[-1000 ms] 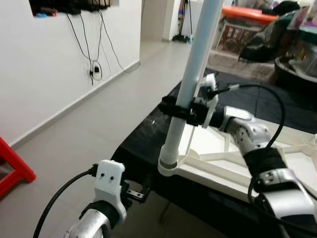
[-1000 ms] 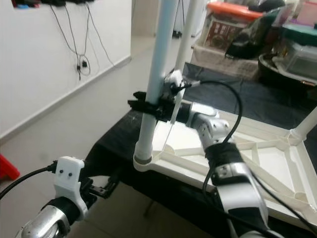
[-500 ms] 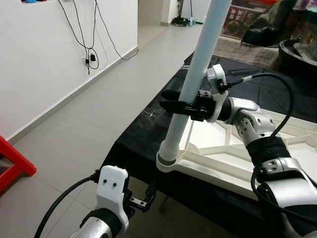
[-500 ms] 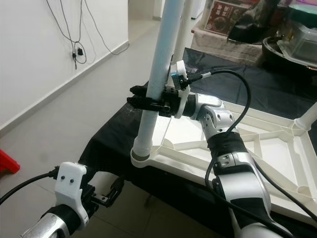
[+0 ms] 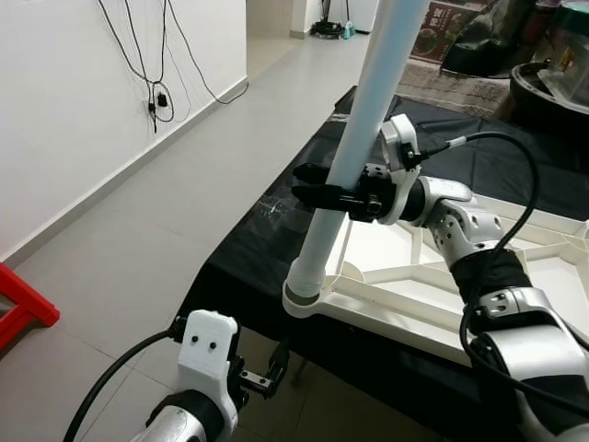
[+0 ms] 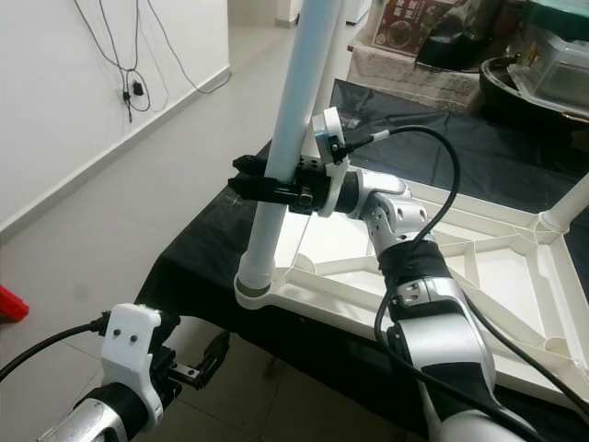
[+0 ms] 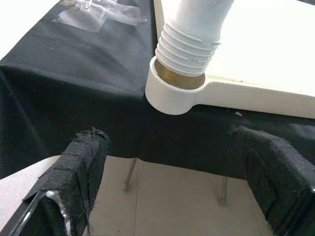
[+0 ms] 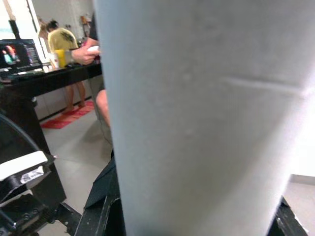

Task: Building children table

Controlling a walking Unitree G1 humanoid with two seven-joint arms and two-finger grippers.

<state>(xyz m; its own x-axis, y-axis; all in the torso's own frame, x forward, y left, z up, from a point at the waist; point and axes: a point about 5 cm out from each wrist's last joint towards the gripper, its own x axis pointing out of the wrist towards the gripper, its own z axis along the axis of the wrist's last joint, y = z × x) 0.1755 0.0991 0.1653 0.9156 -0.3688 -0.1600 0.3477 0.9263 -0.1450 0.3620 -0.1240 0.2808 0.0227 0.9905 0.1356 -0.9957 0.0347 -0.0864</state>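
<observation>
An upturned white table top (image 5: 419,285) lies on a surface draped in black cloth (image 5: 267,249). A white table leg (image 5: 354,152) is held tilted at the mouth of its near corner socket (image 5: 308,299), its threaded end not yet in. My right gripper (image 5: 322,195) is shut on the leg at mid height, its black fingers wrapped around the tube. In the right wrist view the leg (image 8: 197,118) sits right against the camera. My left gripper (image 5: 267,373) hangs low in front of the cloth edge, open and holding nothing. In its wrist view the fingers (image 7: 83,167) stand apart below the socket (image 7: 172,96) and the leg's threaded end (image 7: 189,44).
A second white leg (image 6: 566,212) rises at the table top's far right corner. A red stool (image 5: 23,308) stands at the left on the grey floor, by a white wall with hanging cables (image 5: 156,92). Boxes and bags (image 6: 442,46) pile up behind. People (image 8: 64,49) stand at a far desk.
The head view has tilted down and shifted. My right gripper stays clamped on the leg, its wrist turned slightly. The left gripper stays low near the cloth edge.
</observation>
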